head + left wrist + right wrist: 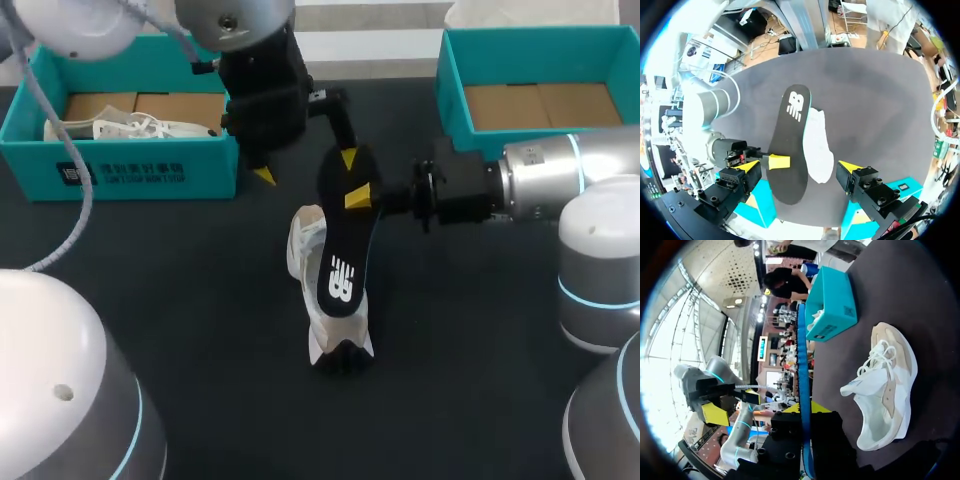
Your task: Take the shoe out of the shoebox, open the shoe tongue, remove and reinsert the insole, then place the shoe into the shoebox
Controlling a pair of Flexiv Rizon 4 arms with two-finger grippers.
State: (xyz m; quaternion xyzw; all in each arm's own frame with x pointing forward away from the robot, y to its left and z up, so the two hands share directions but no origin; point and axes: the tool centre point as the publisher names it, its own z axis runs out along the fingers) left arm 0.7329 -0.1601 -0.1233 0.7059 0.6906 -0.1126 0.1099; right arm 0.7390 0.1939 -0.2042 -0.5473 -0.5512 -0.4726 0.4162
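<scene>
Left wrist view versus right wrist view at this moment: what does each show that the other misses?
Only the left wrist view: the broad black face of the insole with its white logo, and a yellow tip of the right gripper pressed on it. Only the right wrist view: the laces, tongue and beige panels of the shoe, plus a second white shoe in the teal shoebox; the insole appears only edge-on. Both: the shoe on the dark table, and the open left gripper.

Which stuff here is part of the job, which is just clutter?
Job: black insole, held by right gripper; white-and-beige sneaker; empty teal shoebox, probably.
Lying about: other teal shoebox, with a second sneaker inside.
</scene>
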